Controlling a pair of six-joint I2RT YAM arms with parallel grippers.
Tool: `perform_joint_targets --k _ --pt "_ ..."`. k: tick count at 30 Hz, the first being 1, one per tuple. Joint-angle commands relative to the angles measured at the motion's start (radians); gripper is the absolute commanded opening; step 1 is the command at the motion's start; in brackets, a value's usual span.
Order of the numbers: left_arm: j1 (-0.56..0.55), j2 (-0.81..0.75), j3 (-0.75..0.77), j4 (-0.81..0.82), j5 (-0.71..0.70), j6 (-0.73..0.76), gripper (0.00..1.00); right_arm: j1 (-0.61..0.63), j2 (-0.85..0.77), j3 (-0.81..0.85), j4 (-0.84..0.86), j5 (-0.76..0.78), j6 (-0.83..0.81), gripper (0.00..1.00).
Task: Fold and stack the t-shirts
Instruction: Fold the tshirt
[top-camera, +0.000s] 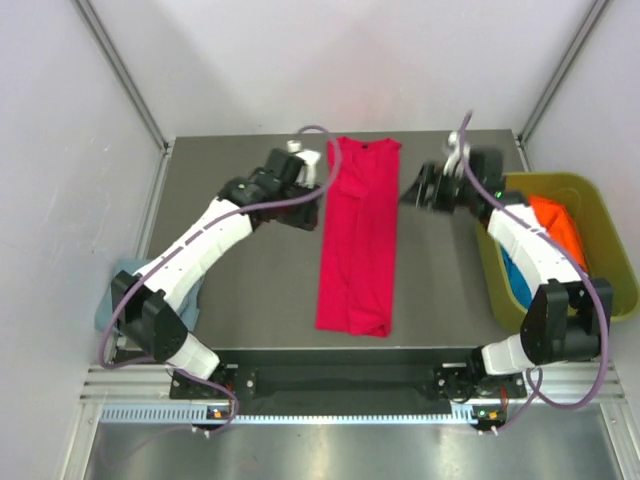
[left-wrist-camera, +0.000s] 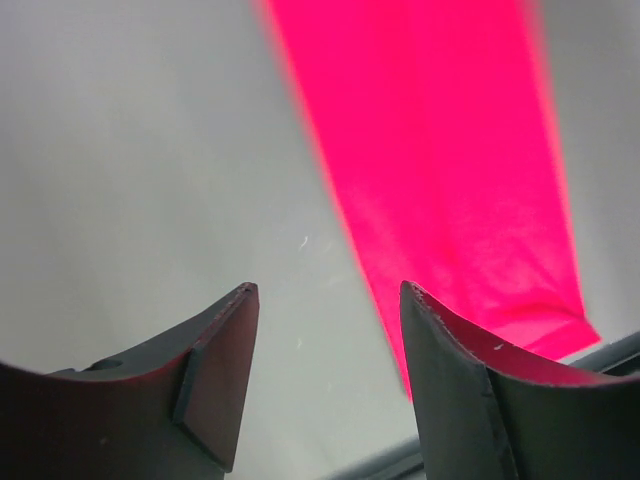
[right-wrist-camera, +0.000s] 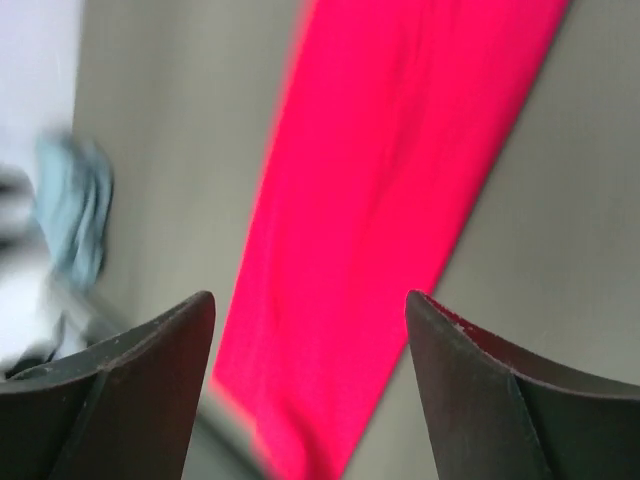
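Note:
The crimson red t-shirt (top-camera: 358, 235) lies folded into a long narrow strip down the middle of the table, collar at the far end. It also shows in the left wrist view (left-wrist-camera: 440, 170) and the right wrist view (right-wrist-camera: 380, 220). My left gripper (top-camera: 318, 200) is open and empty just left of the strip's upper part; its jaws (left-wrist-camera: 328, 300) stand apart above bare table. My right gripper (top-camera: 412, 192) is open and empty just right of the strip; its jaws (right-wrist-camera: 310, 310) are wide apart. A grey-blue t-shirt (top-camera: 112, 300) lies at the left table edge. Orange (top-camera: 558, 228) and turquoise (top-camera: 513, 275) t-shirts lie in the bin.
The olive-green plastic bin (top-camera: 590, 200) stands at the right edge of the table. The grey table (top-camera: 250, 290) has metal frame posts at its far corners and a rail along the near edge.

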Motion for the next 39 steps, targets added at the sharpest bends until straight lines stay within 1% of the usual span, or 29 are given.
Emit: perform_joint_targets --k 1,2,3,4,6,7,8,10,12,13,16,20,24,31,39 --pt "0.112 -0.034 -0.171 -0.046 0.253 -0.236 0.63 0.046 -0.057 -0.326 -0.083 -0.217 0.176 0.76" --pt "0.129 -0.042 -0.203 -0.044 0.311 -0.257 0.63 0.049 -0.082 -0.373 -0.088 -0.233 0.182 0.76" --pt "0.155 -0.056 -0.235 -0.037 0.33 -0.275 0.61 0.052 -0.102 -0.416 -0.092 -0.251 0.184 0.75" --pt "0.165 -0.059 -0.299 -0.027 0.353 -0.3 0.6 0.052 -0.138 -0.489 -0.099 -0.259 0.185 0.75" --pt "0.188 -0.07 -0.385 0.002 0.425 -0.326 0.59 0.052 -0.16 -0.577 -0.103 -0.259 0.188 0.73" --pt "0.195 -0.07 -0.415 0.017 0.451 -0.352 0.58 0.052 -0.174 -0.603 -0.093 -0.268 0.207 0.72" --pt "0.2 -0.067 -0.444 0.034 0.507 -0.364 0.58 0.053 -0.175 -0.628 -0.082 -0.276 0.22 0.71" --pt "0.218 -0.064 -0.521 0.061 0.544 -0.404 0.57 0.052 -0.177 -0.686 -0.057 -0.277 0.249 0.7" --pt "0.225 -0.053 -0.559 0.074 0.58 -0.415 0.57 0.053 -0.172 -0.711 -0.05 -0.265 0.265 0.67" --pt "0.228 -0.047 -0.59 0.091 0.595 -0.418 0.57 0.052 -0.165 -0.726 -0.04 -0.251 0.271 0.65" --pt "0.234 -0.021 -0.631 0.117 0.618 -0.438 0.56 0.058 -0.122 -0.729 -0.034 -0.237 0.291 0.61" --pt "0.234 0.036 -0.651 0.186 0.641 -0.468 0.55 0.073 -0.083 -0.712 -0.053 -0.198 0.279 0.58" --pt "0.234 0.091 -0.653 0.25 0.658 -0.515 0.54 0.122 -0.068 -0.722 -0.047 -0.173 0.291 0.57" --pt "0.222 0.14 -0.659 0.259 0.667 -0.538 0.5 0.184 -0.045 -0.737 -0.013 -0.148 0.339 0.57" --pt "0.159 0.157 -0.668 0.292 0.669 -0.562 0.48 0.224 -0.025 -0.734 0.01 -0.127 0.366 0.56"
